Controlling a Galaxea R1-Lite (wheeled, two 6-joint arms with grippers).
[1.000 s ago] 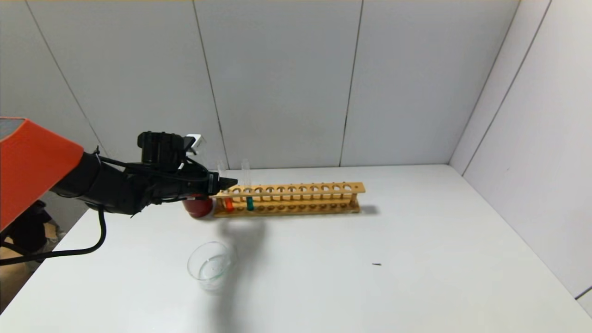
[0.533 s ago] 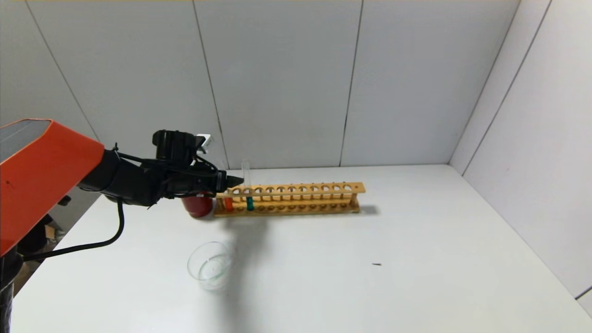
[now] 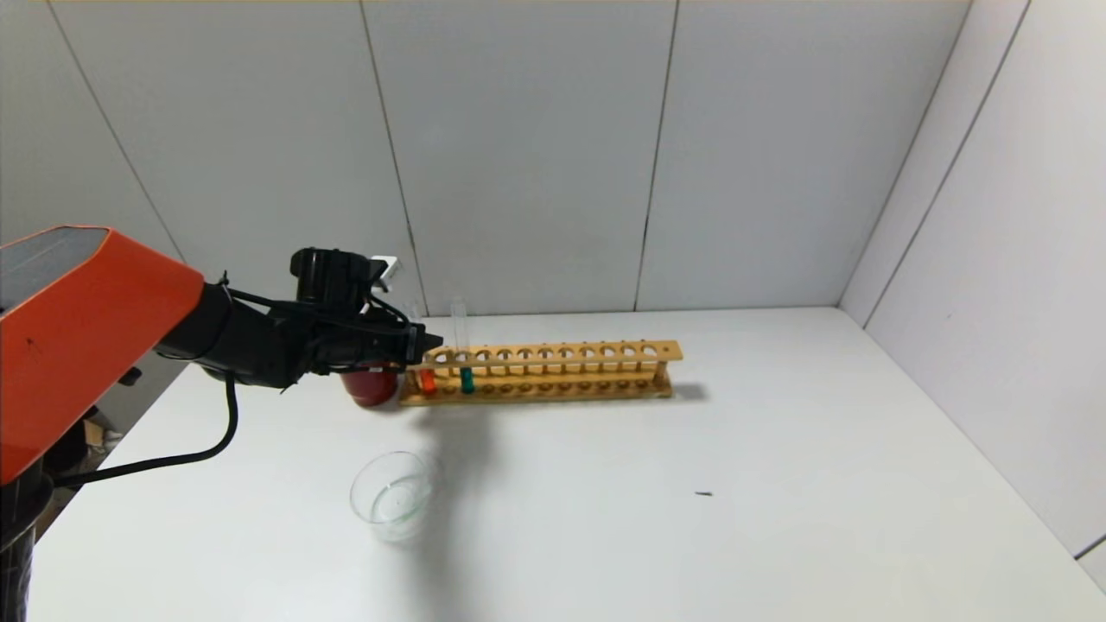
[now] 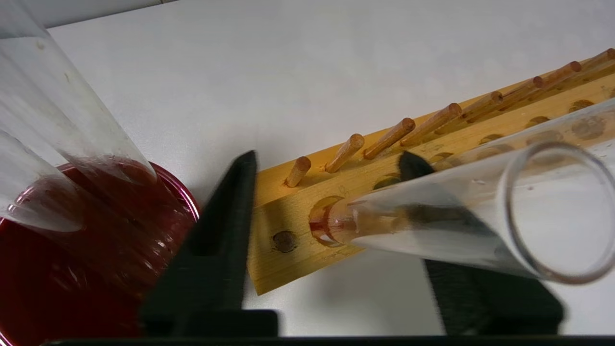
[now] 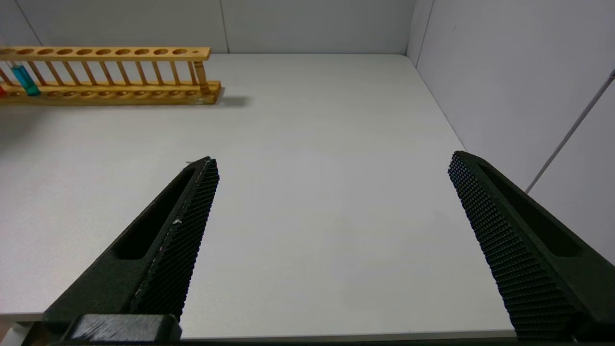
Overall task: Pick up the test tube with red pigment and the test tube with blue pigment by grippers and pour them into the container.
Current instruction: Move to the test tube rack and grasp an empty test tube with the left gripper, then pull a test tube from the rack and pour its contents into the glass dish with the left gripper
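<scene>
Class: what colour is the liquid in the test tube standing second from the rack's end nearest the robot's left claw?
Teal-blue, clearest in the right wrist view.

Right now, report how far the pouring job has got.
Done: nothing poured; the container holds no colour. In hand: the left gripper is open around the test tube with red pigment, which stands in the rack. Left: lifting it, the test tube with blue pigment, both pours. Right gripper idles open.
</scene>
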